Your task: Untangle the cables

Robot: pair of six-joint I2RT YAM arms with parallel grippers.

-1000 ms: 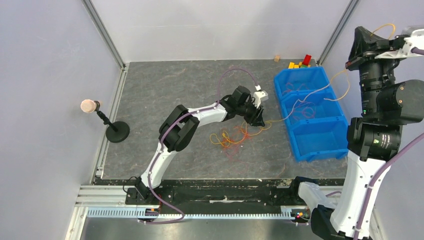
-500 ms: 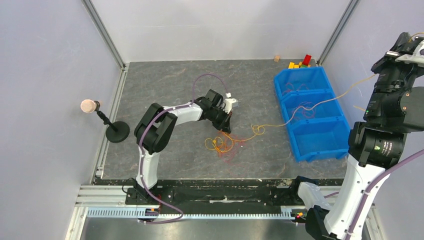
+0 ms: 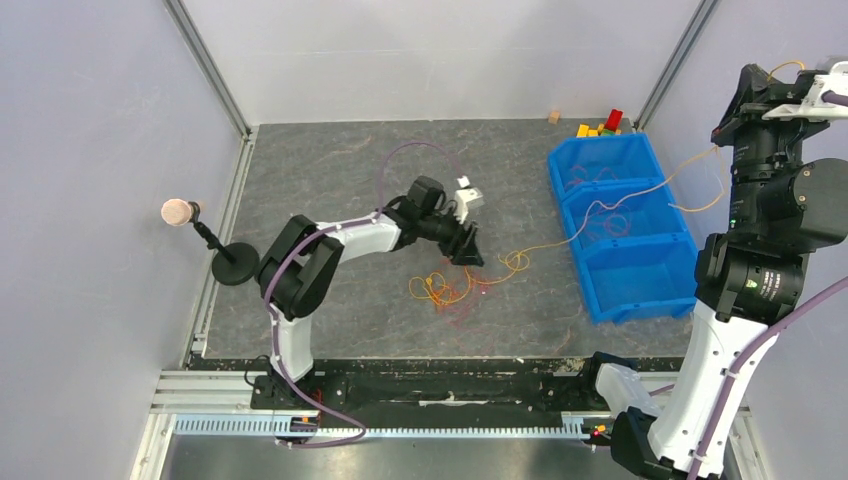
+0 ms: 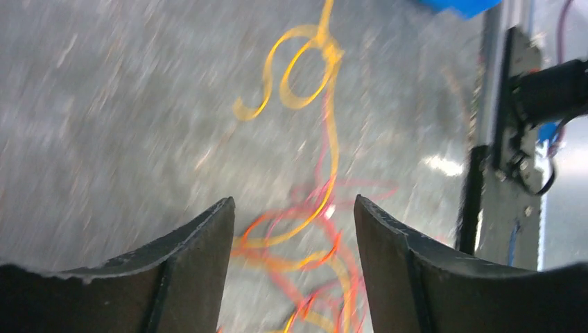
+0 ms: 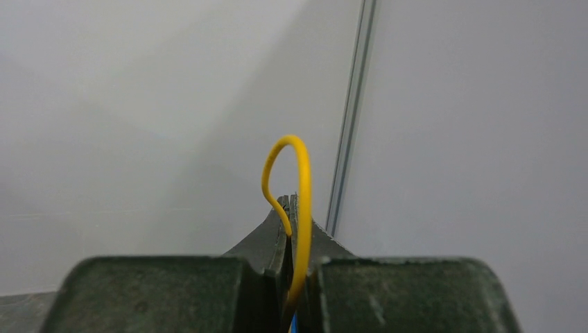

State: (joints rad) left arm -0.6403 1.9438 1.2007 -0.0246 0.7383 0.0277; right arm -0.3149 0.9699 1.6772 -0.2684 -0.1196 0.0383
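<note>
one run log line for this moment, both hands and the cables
left hand: open, over cable tangle | right hand: shut on yellow cable, up high | cable tangle: on table, not undone

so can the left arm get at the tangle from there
Probably yes: the left gripper hangs open close above the tangle, with nothing between them.

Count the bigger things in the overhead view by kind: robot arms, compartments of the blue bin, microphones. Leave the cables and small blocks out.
Robot arms: 2, the left arm and the right arm
Blue bin compartments: 3, far, middle, near
Microphone: 1
Total: 6
</note>
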